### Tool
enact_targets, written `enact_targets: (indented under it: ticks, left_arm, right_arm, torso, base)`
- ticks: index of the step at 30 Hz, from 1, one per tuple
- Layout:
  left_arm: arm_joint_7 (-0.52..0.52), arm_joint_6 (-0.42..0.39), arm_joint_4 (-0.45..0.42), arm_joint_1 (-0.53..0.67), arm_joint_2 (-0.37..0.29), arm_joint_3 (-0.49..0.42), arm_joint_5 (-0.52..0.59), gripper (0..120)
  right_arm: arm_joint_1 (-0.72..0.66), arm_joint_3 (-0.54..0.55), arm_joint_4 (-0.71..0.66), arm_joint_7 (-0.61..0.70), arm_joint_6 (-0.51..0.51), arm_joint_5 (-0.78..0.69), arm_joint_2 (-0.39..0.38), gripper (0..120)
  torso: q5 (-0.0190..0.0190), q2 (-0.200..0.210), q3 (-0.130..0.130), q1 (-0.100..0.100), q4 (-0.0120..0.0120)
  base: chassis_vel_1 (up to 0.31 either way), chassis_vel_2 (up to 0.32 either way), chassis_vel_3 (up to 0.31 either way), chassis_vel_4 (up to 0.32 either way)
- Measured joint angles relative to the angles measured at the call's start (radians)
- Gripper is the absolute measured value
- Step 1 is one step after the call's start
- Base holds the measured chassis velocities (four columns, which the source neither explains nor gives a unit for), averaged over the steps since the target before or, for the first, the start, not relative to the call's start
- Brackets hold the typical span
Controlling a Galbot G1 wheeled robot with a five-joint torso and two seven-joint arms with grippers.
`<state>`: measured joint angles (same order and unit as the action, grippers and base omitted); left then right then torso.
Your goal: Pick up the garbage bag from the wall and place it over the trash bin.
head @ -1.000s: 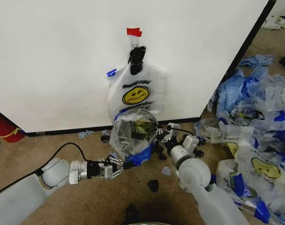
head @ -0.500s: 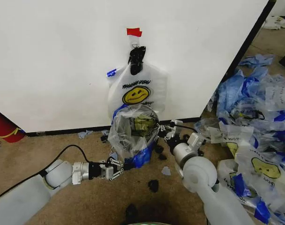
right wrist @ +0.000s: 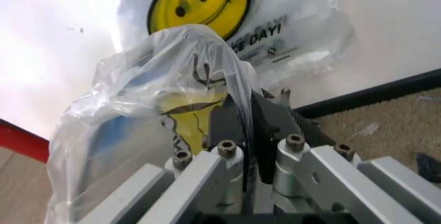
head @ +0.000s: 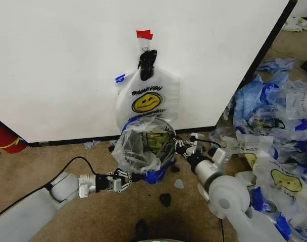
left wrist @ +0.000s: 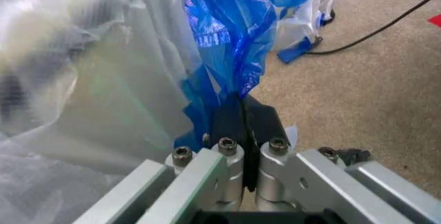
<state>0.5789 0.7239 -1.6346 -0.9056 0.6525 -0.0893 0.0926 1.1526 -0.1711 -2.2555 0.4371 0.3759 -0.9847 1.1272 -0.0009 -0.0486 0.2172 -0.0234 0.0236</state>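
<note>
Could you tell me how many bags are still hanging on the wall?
1: a smiley bag clipped to the wall, directly above the garbage bag both grippers hold.

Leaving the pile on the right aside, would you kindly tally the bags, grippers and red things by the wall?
Bags: 2 (garbage bag, hanging bag)
Grippers: 2 (left gripper, right gripper)
Red things: 2 (red tape, red cylinder)
Total: 6

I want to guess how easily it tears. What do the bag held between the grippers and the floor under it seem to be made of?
The garbage bag looks like thin translucent plastic film: glossy, crinkled, its print showing through, with blue strips near its lower edge. The floor looks like short-pile brown carpet, matte and finely textured.
</note>
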Motion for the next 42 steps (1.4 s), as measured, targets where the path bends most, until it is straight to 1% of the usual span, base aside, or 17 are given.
enact_targets:
  ticks: [18, 26, 38, 39, 42]
  left_arm:
    - [-0.006, 0.027, 0.042, -0.002, 0.014, 0.006, -0.022, 0]
    - [-0.013, 0.028, 0.045, 0.004, 0.019, 0.005, -0.024, 0]
    - [-0.028, 0.031, 0.047, 0.009, 0.019, 0.005, -0.031, 0]
    - [-0.028, 0.031, 0.048, 0.009, 0.017, 0.006, -0.034, 1]
    - [-0.021, 0.031, 0.052, 0.009, 0.011, 0.006, -0.04, 15]
  right_arm:
    - [0.025, -0.012, -0.025, 0.001, -0.001, -0.001, -0.001, 0]
    - [0.024, -0.016, -0.035, 0.002, -0.001, -0.006, -0.001, 0]
    - [0.024, -0.006, -0.003, -0.003, -0.004, 0.011, 0.001, 0]
    - [0.024, -0.006, 0.002, -0.005, -0.004, 0.014, 0.001, 0]
    - [0.022, -0.006, 0.01, -0.007, -0.006, 0.021, -0.002, 0]
  torso:
    - [-0.0001, 0.0, 0.0, 0.0, 0.0]
    - [-0.0001, 0.0, 0.0, 0.0, 0.0]
    - [-0.0001, 0.0, 0.0, 0.0, 0.0]
    - [0.0, 0.0, 0.0, 0.0, 0.0]
    - [0.0, 0.0, 0.0, 0.0, -0.0001]
  base:
    - [0.0, 0.0, 0.0, 0.0]
    - [0.0, 0.0, 0.0, 0.0]
    - [0.0, 0.0, 0.0, 0.0]
    - [0.0, 0.0, 0.0, 0.0]
    - [0.0, 0.0, 0.0, 0.0]
